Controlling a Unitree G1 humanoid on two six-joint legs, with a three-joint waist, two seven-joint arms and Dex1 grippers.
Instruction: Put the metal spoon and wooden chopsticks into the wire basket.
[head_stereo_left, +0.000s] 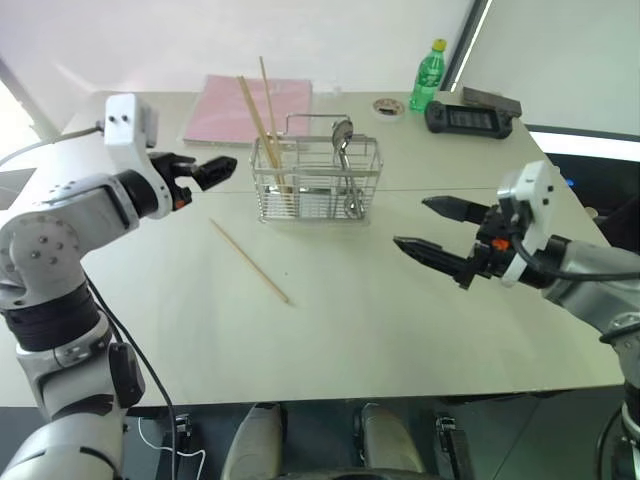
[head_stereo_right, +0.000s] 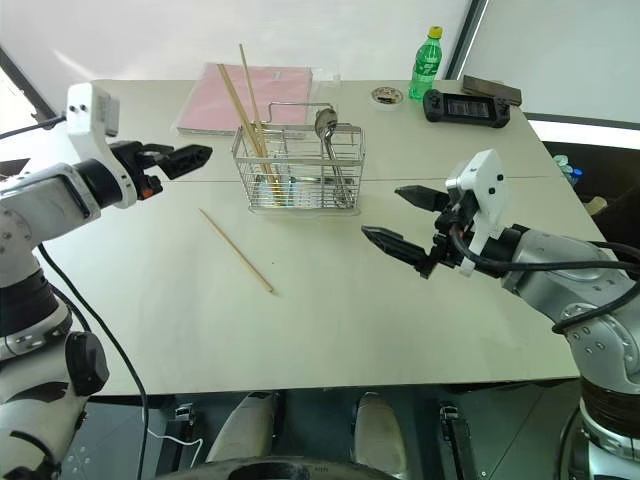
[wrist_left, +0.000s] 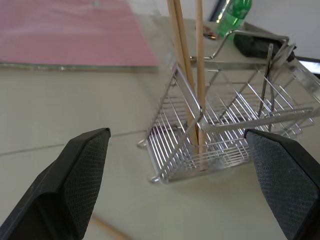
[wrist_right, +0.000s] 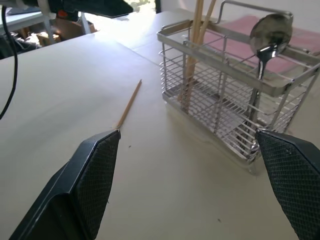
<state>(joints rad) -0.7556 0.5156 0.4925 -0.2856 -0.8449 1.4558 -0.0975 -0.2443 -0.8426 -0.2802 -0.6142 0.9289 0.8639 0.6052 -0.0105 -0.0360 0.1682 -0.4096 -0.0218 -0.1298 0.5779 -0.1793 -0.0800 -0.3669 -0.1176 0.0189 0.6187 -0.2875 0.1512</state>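
Both grippers empty and spread wide, one chopstick lying loose on the table.

The wire basket (head_stereo_left: 317, 178) stands in the upper middle of the left eye view on the pale table (head_stereo_left: 400, 330), with the metal spoon (head_stereo_left: 343, 135) upright in its right part, bowl up, and wooden chopsticks (head_stereo_left: 262, 120) leaning out of its left part. One more chopstick (head_stereo_left: 249, 261) lies flat and slanted on the table, below and left of the basket, apart from it. The left gripper (head_stereo_left: 205, 172) hangs at the left of the frame beside the basket, fingers parted and holding nothing. The right gripper (head_stereo_left: 435, 229) sits at the right of the frame, lower than the basket, its fingers also wide apart and empty. A pink mat (head_stereo_left: 250, 108), a green bottle (head_stereo_left: 428, 75) and a black controller (head_stereo_left: 472, 118) lie along the top.
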